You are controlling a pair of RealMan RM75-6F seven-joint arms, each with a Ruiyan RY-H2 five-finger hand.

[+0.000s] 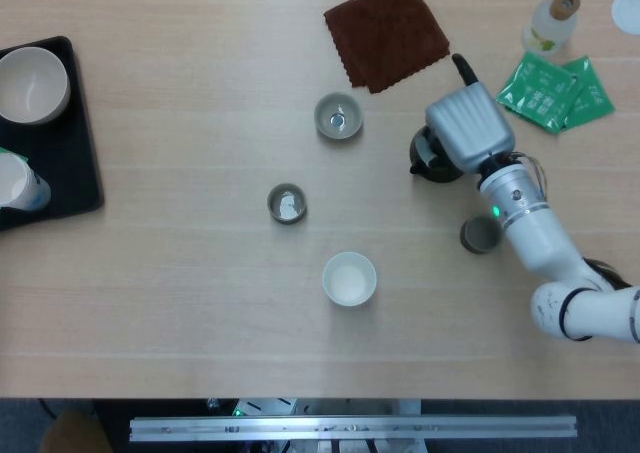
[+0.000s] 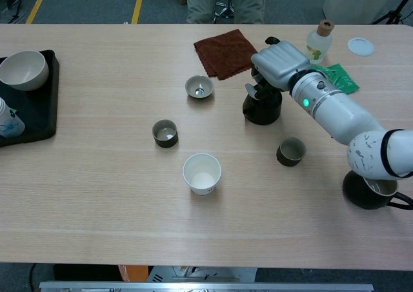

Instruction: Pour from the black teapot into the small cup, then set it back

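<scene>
One hand (image 2: 279,61), the robot's right, grips the black teapot (image 2: 261,106) low over the desk (image 2: 97,195). No pour looks begun; the cups (image 2: 290,152) stand apart, so pouring and return apparently remain.

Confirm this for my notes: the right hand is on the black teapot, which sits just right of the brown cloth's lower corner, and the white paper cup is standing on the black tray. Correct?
Not quite. The white paper cup stands on the bare table, well away from the black tray at the left edge, as the head view shows. The rest holds: the right hand is on the black teapot, near the brown cloth.
</scene>
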